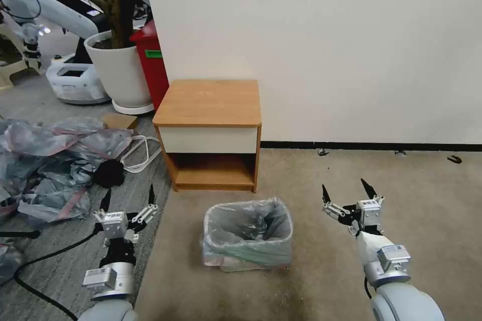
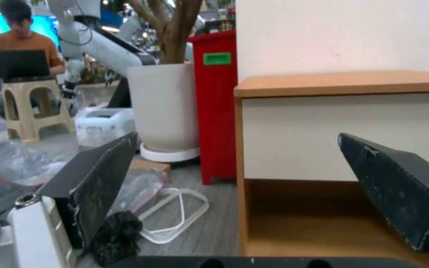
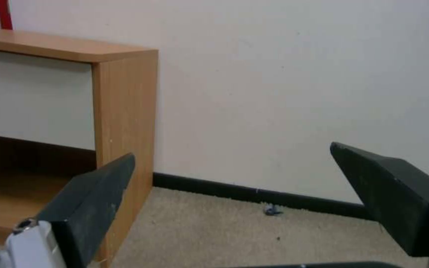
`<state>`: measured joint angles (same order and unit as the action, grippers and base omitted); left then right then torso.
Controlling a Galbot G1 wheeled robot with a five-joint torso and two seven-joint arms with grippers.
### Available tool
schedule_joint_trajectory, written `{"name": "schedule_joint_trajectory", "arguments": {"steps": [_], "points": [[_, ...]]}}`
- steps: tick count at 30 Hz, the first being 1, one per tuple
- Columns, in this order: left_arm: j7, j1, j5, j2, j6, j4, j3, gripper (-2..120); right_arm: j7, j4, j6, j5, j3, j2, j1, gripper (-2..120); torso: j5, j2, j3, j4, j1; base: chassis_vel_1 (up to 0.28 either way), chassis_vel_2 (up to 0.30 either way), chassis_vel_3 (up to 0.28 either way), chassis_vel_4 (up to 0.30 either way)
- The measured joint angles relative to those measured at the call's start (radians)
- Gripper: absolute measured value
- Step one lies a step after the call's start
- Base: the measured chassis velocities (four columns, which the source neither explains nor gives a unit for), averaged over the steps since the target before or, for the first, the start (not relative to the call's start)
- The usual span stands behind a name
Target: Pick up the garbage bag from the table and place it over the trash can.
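Note:
The garbage bag [image 1: 236,220], thin translucent grey plastic, lines the trash can [image 1: 251,262] and folds down over its rim. The small bin stands on the beige carpet just in front of the wooden table [image 1: 211,103]. My left gripper [image 1: 129,193] hovers open to the left of the bin, holding nothing. My right gripper [image 1: 344,185] hovers open to the bin's right, also holding nothing. In the left wrist view, the left gripper [image 2: 238,137] faces the table [image 2: 343,83] and its cream drawer front. In the right wrist view, the right gripper [image 3: 233,150] faces the table's corner [image 3: 65,46] and the wall.
A heap of grey-pink plastic bags [image 1: 50,160] lies on the floor at left, with a black lump [image 1: 108,173] and a white loop [image 1: 140,153] beside it. A white plant pot [image 1: 120,70] and a red bin [image 1: 150,60] stand behind. A black cable [image 1: 30,271] crosses the floor.

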<state>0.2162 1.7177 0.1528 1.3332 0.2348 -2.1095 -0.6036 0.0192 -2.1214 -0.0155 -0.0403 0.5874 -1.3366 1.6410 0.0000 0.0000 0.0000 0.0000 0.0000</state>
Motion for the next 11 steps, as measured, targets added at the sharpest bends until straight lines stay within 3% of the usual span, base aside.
{"name": "schedule_joint_trajectory", "arguments": {"steps": [11], "points": [[0.001,0.0,0.001,-0.001,-0.001,-0.001,0.0,100,0.001,0.0,0.0,-0.001,0.0,0.001,-0.001,100,0.0,0.0,0.0,0.0,0.0,0.0,0.0,0.0,0.0]]}}
